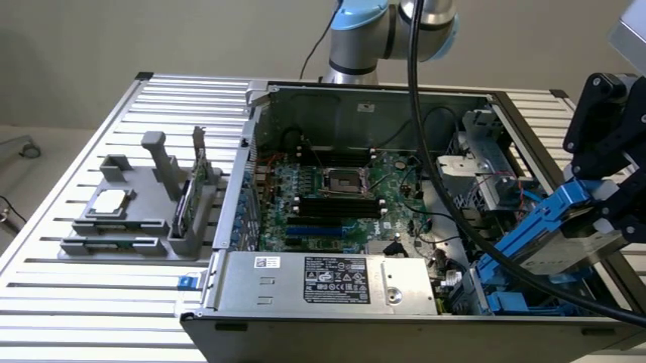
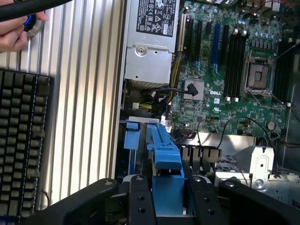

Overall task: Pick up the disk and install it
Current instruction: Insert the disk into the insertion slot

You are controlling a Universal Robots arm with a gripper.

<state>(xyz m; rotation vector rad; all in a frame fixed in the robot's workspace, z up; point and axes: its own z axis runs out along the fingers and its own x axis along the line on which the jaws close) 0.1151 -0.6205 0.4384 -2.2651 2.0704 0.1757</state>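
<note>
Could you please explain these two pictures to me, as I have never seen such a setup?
This is one robot arm with a gripper at its end. The exterior view comes from a camera standing off the arm; the wrist view comes from a camera on the wrist. On a slatted metal table stands an open computer case, its motherboard exposed. Beside it, on the exterior view's left, a grey holder carries a processor chip and a green card. The wrist view also catches a keyboard and a person's hand. The gripper is shut on the disk, a silver drive in a blue carrier, tilted over the open case.
</note>
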